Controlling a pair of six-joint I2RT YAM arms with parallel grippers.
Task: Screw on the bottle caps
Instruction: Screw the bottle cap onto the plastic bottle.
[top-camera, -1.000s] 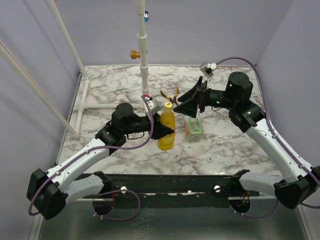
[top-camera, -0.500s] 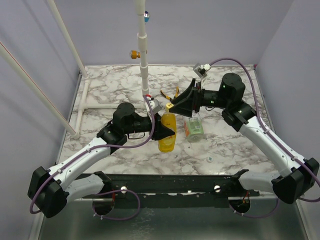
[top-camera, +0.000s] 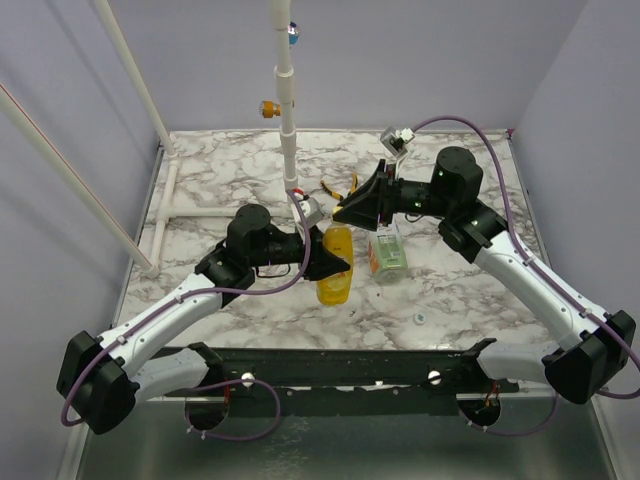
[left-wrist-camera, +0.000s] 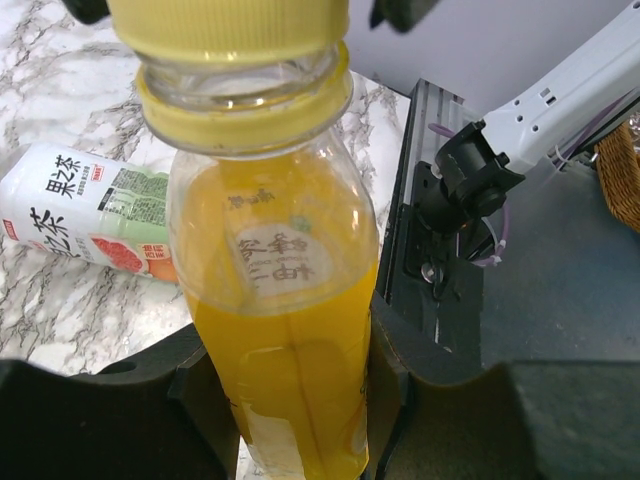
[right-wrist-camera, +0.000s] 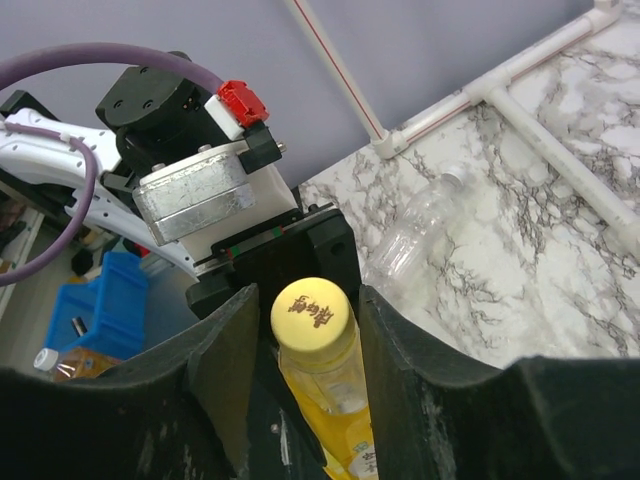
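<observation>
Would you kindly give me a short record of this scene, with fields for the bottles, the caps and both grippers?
yellow bottle: upright, yellow cap on its neck
left gripper: shut on the yellow bottle's body
right gripper: fingers either side of the yellow cap; contact unclear
labelled bottle: lying on the table, beside the yellow bottle
whitish cap: loose on the table, towards the near edge
pliers: behind the bottles, untouched
</observation>
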